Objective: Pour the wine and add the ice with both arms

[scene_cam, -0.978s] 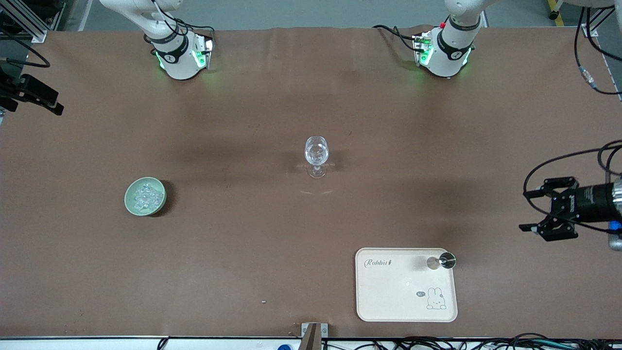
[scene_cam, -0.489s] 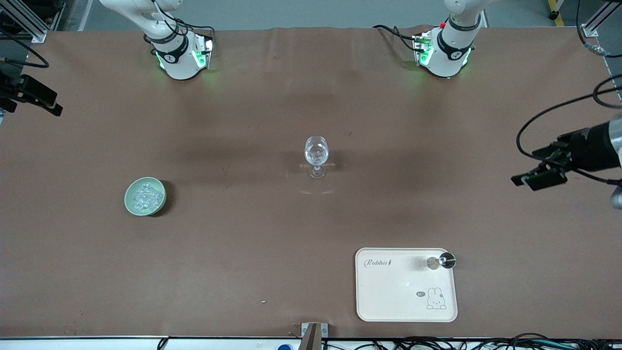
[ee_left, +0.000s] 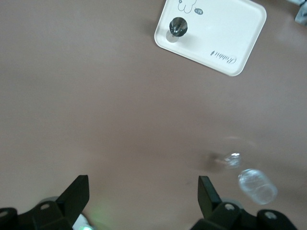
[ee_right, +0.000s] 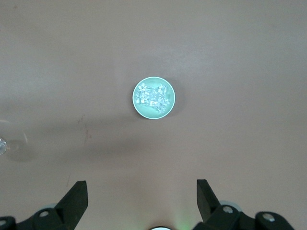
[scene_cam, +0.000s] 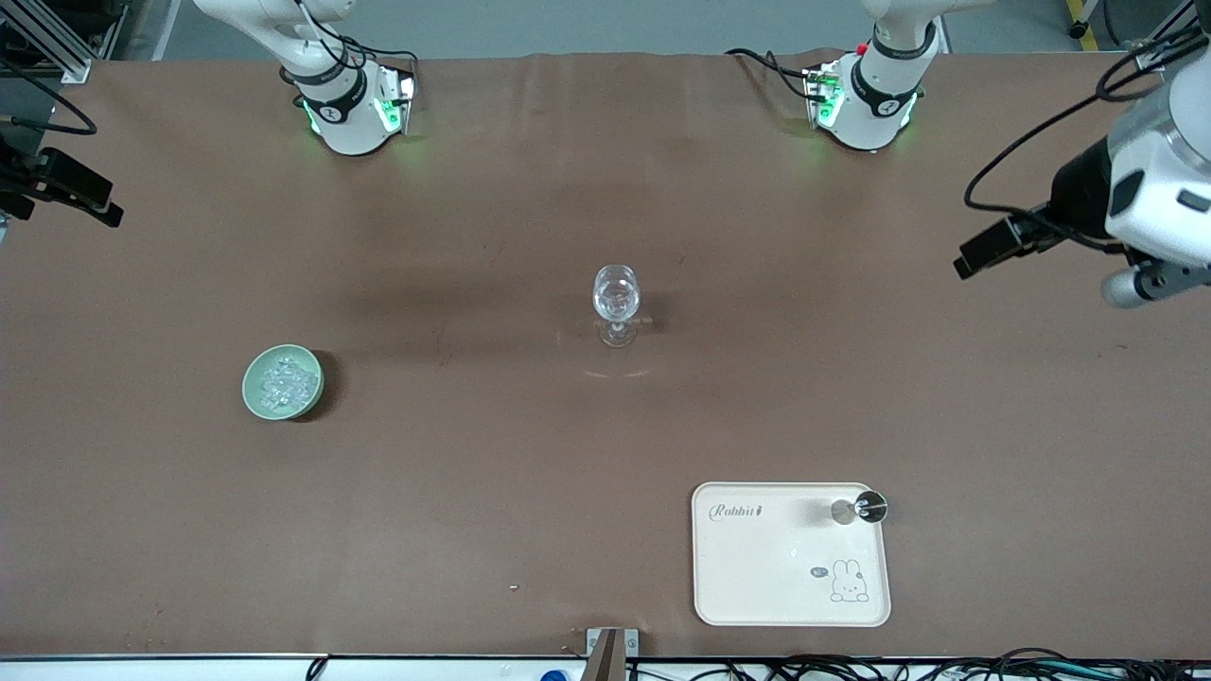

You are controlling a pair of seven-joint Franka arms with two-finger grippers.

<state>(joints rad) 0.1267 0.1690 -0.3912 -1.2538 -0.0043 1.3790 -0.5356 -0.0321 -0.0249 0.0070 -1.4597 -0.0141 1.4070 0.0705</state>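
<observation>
A clear stemmed wine glass [scene_cam: 616,301] stands upright at the table's middle; it also shows in the left wrist view [ee_left: 257,185]. A pale green bowl [scene_cam: 251,390] toward the right arm's end holds the ice [scene_cam: 287,382], several small clear chunks. The right wrist view shows the bowl [ee_right: 170,106] and the ice [ee_right: 153,96] well away from the jaws. My right gripper [ee_right: 141,194] is open and empty, high over that end [scene_cam: 90,200]. My left gripper [ee_left: 144,191] is open and empty, high over the left arm's end [scene_cam: 979,253].
A cream rabbit-print tray [scene_cam: 776,567] lies near the front camera toward the left arm's end, with a small metal cup [scene_cam: 863,509] on its corner. The tray [ee_left: 240,33] and cup [ee_left: 176,28] also show in the left wrist view. Brown cloth covers the table.
The left arm has swung and lifted from beside the tray's end toward the robots' side of the table. The right arm, glass, bowl and tray have not moved.
</observation>
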